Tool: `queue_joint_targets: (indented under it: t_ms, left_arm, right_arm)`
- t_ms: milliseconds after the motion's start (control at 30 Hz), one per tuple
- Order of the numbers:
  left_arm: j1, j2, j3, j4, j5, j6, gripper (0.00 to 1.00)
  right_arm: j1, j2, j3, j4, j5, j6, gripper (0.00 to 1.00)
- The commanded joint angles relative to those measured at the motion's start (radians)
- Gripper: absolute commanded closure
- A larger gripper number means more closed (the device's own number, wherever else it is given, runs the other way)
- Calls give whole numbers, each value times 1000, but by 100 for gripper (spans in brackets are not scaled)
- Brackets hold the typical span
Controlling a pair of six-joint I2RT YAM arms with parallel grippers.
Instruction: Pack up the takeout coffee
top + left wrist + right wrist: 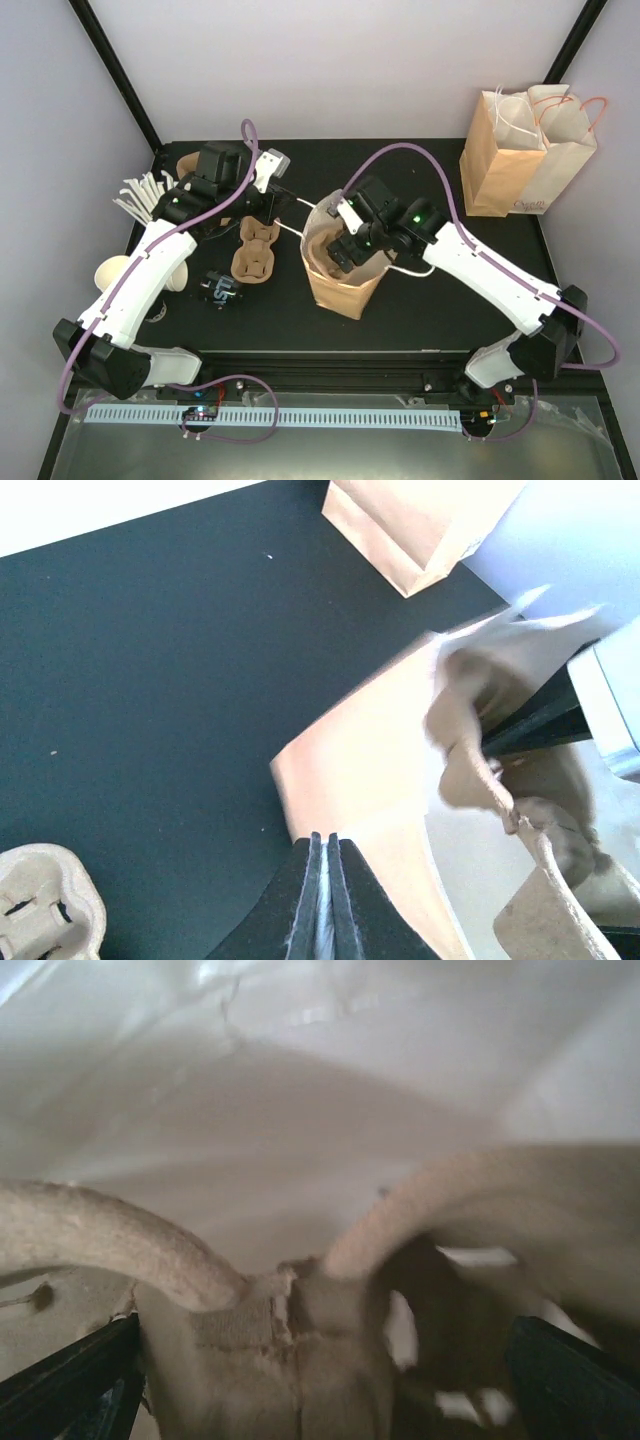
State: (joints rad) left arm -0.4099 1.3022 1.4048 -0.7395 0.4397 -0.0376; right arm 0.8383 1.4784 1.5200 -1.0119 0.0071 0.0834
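Observation:
A brown paper bag [345, 285] [360, 750] stands open mid-table. My left gripper [272, 200] [325, 838] is beside its left rim, shut on a thin white strip that looks like the bag's handle. My right gripper [345, 250] [320, 1355] reaches down into the bag, its jaws wide open astride a pulp cup carrier [240, 1330] [540, 880]. In the carrier's right pocket is a blurred dark round shape [450, 1330] with white glints. It looks like the empty pocket's shadowed inside, with light showing through its slots, though blur keeps me from being sure.
A second pulp carrier [255, 250] [40, 900] lies left of the bag. A small black, white-printed object [222, 290] lies near it. Lidless white cups [112, 270] and white sticks [140, 195] sit far left. Another paper bag [520, 150] [420, 520] stands back right.

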Motion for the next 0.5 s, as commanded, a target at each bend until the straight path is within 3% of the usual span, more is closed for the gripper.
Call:
queue_joint_targets:
  t_ms: [0, 133, 300, 467]
  left_arm:
    - [0, -8, 25, 9, -19, 3, 95]
    - [0, -7, 23, 0, -17, 10, 95]
    - [0, -15, 25, -7, -18, 22, 95]
    - [0, -12, 27, -14, -11, 27, 95]
  right_arm:
    - [-1, -151, -80, 188, 5, -16, 0]
    - [0, -206, -122, 292, -8, -36, 3]
    - [-1, -161, -61, 213, -17, -86, 24]
    - [0, -121, -4, 141, 20, -119, 26]
